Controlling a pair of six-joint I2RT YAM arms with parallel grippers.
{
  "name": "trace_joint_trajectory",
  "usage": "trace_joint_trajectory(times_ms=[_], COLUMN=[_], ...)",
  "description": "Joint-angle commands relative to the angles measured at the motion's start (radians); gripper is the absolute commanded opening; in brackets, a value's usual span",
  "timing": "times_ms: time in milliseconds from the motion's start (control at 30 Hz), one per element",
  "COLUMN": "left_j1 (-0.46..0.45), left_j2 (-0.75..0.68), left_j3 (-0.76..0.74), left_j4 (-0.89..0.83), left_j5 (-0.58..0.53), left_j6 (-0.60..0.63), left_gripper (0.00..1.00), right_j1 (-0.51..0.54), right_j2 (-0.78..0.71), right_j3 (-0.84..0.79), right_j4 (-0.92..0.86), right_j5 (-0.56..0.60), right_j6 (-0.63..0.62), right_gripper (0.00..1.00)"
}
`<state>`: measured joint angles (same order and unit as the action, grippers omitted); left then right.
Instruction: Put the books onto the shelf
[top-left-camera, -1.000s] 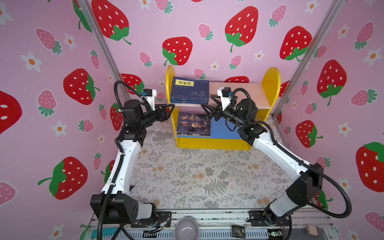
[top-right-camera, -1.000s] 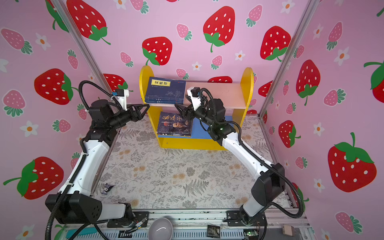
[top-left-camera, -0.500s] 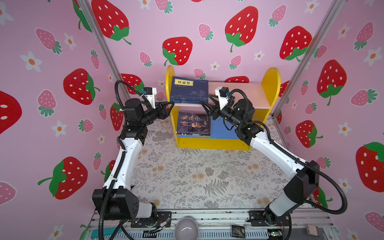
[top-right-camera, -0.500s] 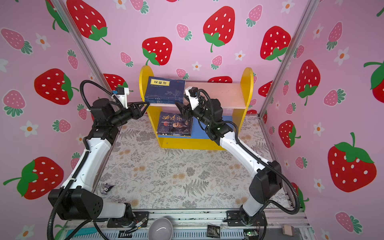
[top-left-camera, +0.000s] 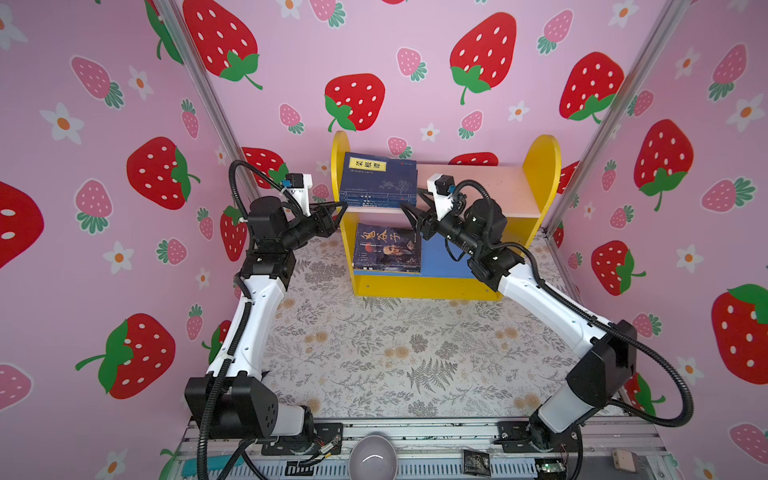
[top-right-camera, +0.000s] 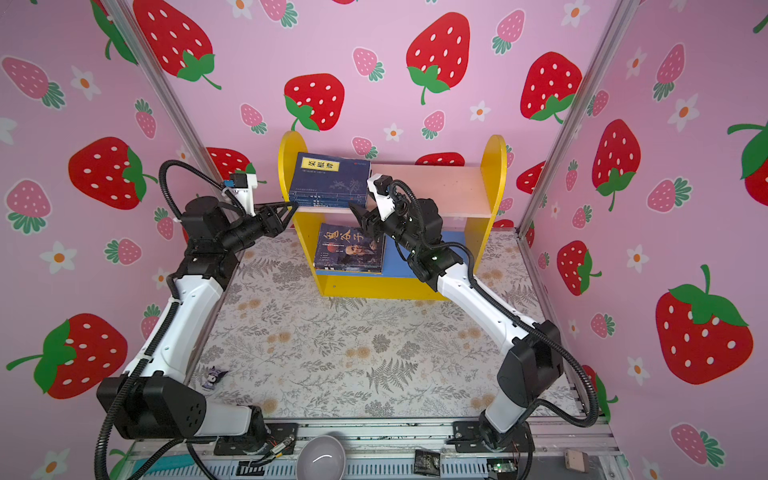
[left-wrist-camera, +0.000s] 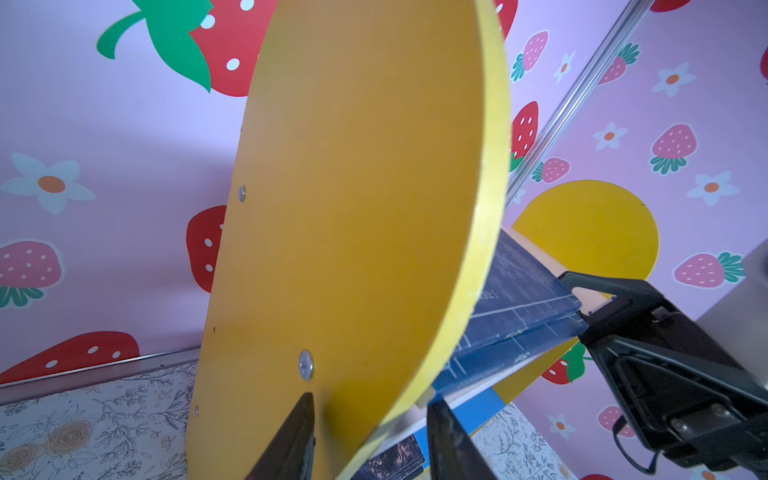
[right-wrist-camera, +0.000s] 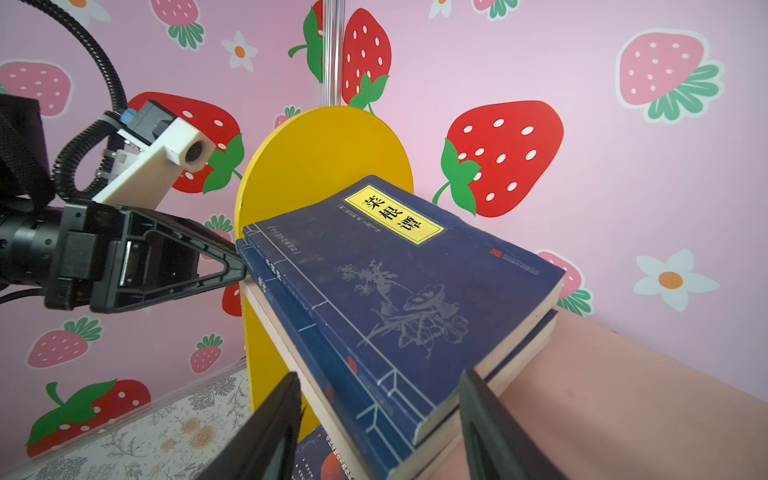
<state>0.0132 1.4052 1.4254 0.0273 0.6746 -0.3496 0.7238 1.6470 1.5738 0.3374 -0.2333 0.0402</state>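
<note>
The shelf stands at the back of the mat. A stack of navy books with a yellow title label lies on the left of its pink upper board. A dark portrait-cover book tops a stack on the blue lower board. My left gripper is part open at the stack's front left corner. In the left wrist view its jaws straddle the front edge of the yellow side panel. My right gripper is also part open, and its jaws straddle the front right corner of the navy stack.
A floral mat covers the floor in front of the shelf, between strawberry-patterned walls. A small dark figurine lies near the left arm's base. A grey bowl and a black packet sit on the front rail.
Both grippers have stayed at the front corners of the navy stack. Their jaws have narrowed. The books have not visibly moved.
</note>
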Motion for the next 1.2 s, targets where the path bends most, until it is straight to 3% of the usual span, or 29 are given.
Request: trace_joint_trajectory(times_ms=[0,200,433,733,1167], left_j1=[-0.005,-0.004,-0.004,-0.005,-0.006], left_j2=[-0.040,-0.058,-0.052,-0.002,-0.022], left_j3=[0.011,-0.011,0.002,0.043,0.014], left_j4=[0.048,-0.021,0.000,0.012,0.040], left_j5=[0.028,-0.023,-0.016,-0.023,-0.063], left_j6=[0.000,0.031,0.019,0.010,-0.002], left_gripper=[0.45,0.45,0.46,0.40,0.33], right_j1=[0.016,0.032,0.051,0.056,0.061], right_j2=[0.038,0.037,0.037,0.041,0.030], right_j3=[-0.011,-0.011,-0.018,-0.019,-0.038], right_j4=[-0.057,-0.053,-0.056,-0.047,-0.037], right_j5=[-0.001,0.043,0.085,0.090,0.079], right_j6=[-0.021,-0.040,-0.067,-0.072,-0.057], right_gripper=[0.57,0.45,0.38,0.35,0.39])
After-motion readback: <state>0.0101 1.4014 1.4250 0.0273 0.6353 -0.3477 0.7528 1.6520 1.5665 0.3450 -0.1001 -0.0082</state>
